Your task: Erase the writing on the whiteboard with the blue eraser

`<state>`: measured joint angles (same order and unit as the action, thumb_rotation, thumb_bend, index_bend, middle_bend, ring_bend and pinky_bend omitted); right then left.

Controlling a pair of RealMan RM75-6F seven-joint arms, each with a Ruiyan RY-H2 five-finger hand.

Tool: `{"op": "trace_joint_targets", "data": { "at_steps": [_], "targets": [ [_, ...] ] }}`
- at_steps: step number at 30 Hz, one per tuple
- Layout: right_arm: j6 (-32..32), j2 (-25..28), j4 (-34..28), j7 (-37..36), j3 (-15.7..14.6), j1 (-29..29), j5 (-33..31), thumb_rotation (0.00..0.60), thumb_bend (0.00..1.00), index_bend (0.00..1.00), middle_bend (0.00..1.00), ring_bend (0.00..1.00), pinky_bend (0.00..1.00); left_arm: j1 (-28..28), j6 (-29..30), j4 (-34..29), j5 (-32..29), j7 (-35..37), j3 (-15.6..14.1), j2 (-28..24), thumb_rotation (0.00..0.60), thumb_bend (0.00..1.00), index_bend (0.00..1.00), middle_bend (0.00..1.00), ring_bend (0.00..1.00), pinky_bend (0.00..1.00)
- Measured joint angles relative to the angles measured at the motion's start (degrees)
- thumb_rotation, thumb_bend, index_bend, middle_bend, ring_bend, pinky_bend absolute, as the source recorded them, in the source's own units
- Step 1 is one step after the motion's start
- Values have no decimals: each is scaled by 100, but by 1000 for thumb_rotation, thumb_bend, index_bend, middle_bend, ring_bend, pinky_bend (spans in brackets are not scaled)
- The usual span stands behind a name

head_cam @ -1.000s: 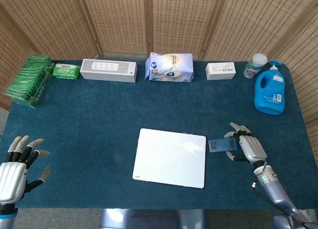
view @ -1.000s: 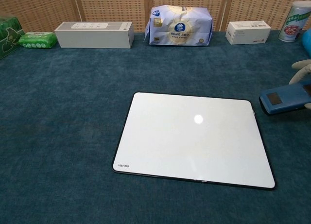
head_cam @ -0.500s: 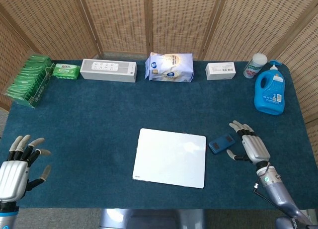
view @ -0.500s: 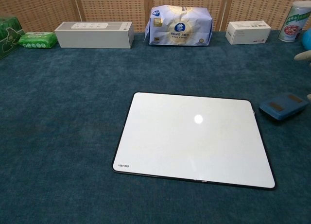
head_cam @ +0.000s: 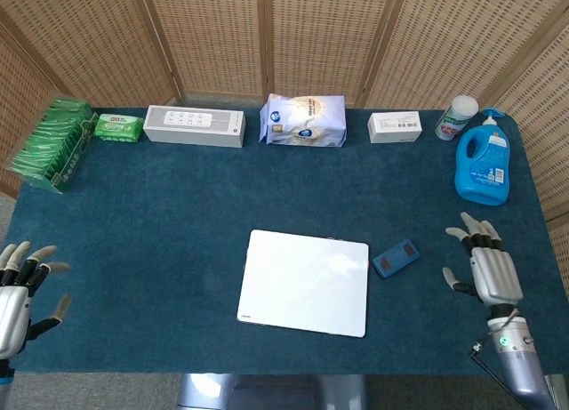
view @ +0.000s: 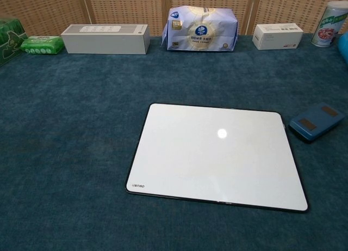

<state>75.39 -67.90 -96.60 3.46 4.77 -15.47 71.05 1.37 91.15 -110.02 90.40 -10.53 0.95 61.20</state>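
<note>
The whiteboard [head_cam: 304, 282] [view: 218, 155] lies flat in the middle of the blue cloth, its surface plain white with no writing that I can see. The blue eraser [head_cam: 396, 258] [view: 317, 121] rests on the cloth just off the board's right edge, held by nothing. My right hand [head_cam: 484, 263] hovers to the right of the eraser, apart from it, fingers spread and empty. My left hand [head_cam: 18, 294] is at the near left corner, fingers spread, holding nothing. Neither hand shows in the chest view.
Along the back edge stand green packets [head_cam: 53, 143], a green wipe pack [head_cam: 117, 126], a white long box [head_cam: 194, 125], a tissue pack [head_cam: 303, 120], a small white box [head_cam: 395, 125], a canister [head_cam: 456, 117] and a blue detergent bottle [head_cam: 481, 164].
My right hand let go of the eraser and drew back to the right, leaving it tilted beside the board. My left hand slid slightly left and down.
</note>
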Motion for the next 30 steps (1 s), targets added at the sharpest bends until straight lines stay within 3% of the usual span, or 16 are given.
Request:
{"op": "trace_joint_targets", "data": {
  "at_steps": [10, 17, 30],
  "targets": [
    [1057, 32, -167, 632, -368, 970, 11, 600, 329, 246, 38, 0, 0, 51, -68, 232, -135, 113, -89, 149, 600, 417, 356, 223, 88, 0],
    [1357, 59, -165, 546, -541, 1395, 112, 600, 328, 257, 37, 0, 0, 134, -16, 312, -92, 231, -187, 213, 600, 416, 360, 236, 87, 0],
    [1539, 115, -199, 306, -560, 1627, 588, 600, 328, 257, 37, 0, 0, 218, 108, 244, 129, 316, -292, 206, 600, 417, 362, 239, 88, 0]
  ]
}}
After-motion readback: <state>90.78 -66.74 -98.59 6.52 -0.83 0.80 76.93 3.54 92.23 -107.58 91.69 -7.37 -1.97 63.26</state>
